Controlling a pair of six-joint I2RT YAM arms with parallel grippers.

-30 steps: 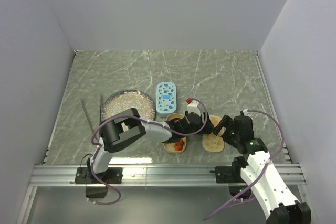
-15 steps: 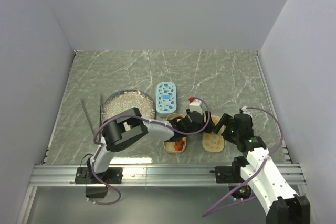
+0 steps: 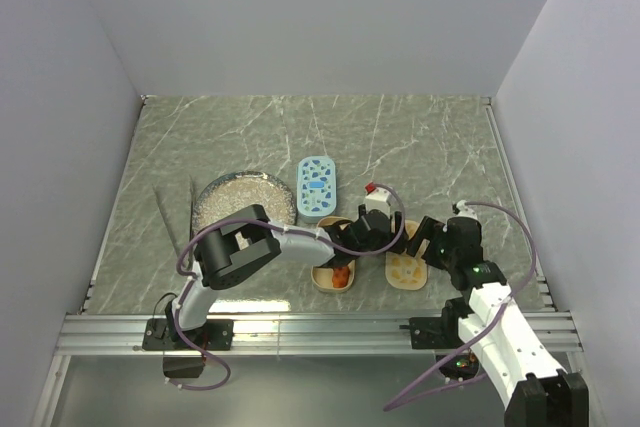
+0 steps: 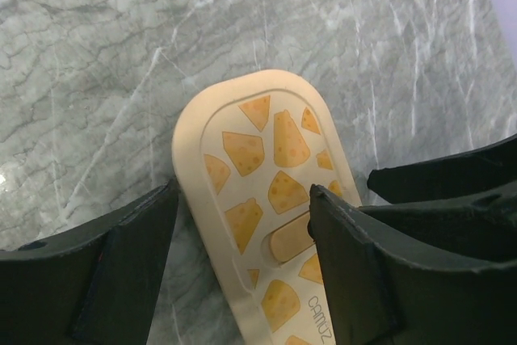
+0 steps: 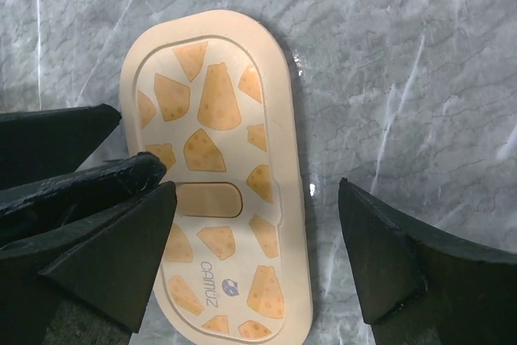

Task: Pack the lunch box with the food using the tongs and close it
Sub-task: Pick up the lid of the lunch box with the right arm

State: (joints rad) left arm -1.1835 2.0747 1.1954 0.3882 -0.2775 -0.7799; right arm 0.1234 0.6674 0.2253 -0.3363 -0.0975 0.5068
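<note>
A cream lid printed with cheese wedges (image 4: 258, 175) lies flat on the marble table, and both grippers hang over it. My left gripper (image 4: 242, 260) is open: one finger is beside the lid's left edge, the other above its middle tab. My right gripper (image 5: 258, 256) is open too, its jaws spanning the lid (image 5: 214, 175) with nothing pinched. In the top view an oval tub (image 3: 322, 282) holding orange and reddish food (image 3: 341, 273) sits just left of the lid (image 3: 405, 272). The tongs (image 3: 191, 205) lie far left on the table, untouched.
A round silvery speckled plate (image 3: 240, 197) stands left of centre. A pale blue patterned lid (image 3: 318, 187) lies behind the tub. The tub's tan rim (image 3: 334, 221) peeks out by the left arm. The two grippers crowd each other over the cheese lid.
Both wrists have edged slightly closer over the cheese lid, and the right jaws have narrowed a little. The lid, tub and tongs have stayed put.
</note>
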